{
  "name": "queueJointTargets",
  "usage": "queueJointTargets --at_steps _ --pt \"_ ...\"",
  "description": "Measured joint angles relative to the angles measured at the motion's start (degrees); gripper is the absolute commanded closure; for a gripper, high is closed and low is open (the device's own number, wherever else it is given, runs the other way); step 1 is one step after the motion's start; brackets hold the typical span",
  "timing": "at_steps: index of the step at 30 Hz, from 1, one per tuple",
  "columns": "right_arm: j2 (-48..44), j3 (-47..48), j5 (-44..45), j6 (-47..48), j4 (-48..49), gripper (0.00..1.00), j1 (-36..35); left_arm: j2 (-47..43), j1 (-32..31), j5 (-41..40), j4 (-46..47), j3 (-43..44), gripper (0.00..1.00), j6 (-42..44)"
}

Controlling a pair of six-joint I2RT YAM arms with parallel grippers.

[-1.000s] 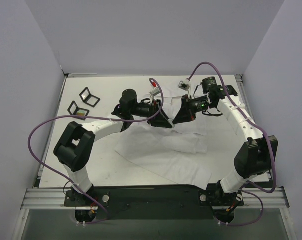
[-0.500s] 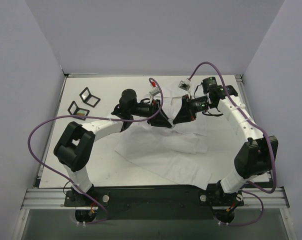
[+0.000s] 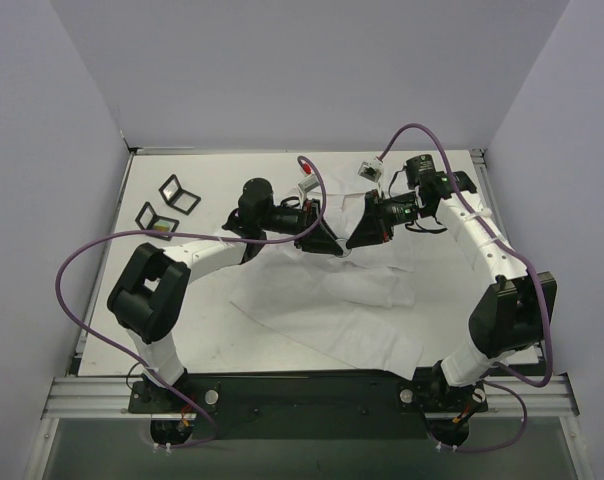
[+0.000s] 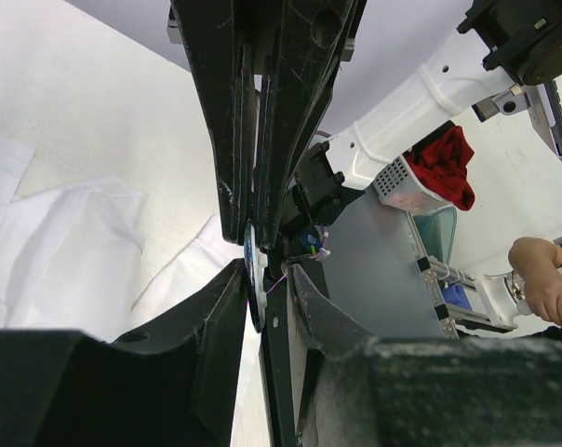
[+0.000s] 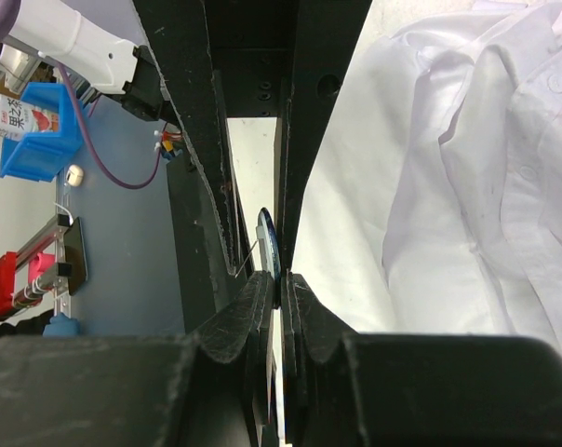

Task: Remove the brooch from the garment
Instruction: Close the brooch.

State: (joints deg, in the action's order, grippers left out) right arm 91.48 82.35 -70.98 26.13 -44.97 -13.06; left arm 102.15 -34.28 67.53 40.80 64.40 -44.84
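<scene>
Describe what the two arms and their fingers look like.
The left arm and right arm are white tubular shells joined by chunky black motor housings. A purple cable loops loosely off each arm. The fingers are matte black, scuffed, tapering wedges. A small green light glows by the right wrist.

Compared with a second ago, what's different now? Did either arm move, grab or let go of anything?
Nothing visibly changed in the overhead view. The left hand and right hand stay tip to tip over the garment. The right hand is shut on the brooch, and the left hand's jaws stand apart on either side of it.
</scene>
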Motion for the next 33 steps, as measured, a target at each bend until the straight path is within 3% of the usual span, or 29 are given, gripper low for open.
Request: queueJointTargets --at_steps 33 --pt "-0.5 -1.0 4.3 1.0 0.4 1.0 -1.5 0.1 -0.2 -1.4 -6.9 0.0 0.8 4.7"
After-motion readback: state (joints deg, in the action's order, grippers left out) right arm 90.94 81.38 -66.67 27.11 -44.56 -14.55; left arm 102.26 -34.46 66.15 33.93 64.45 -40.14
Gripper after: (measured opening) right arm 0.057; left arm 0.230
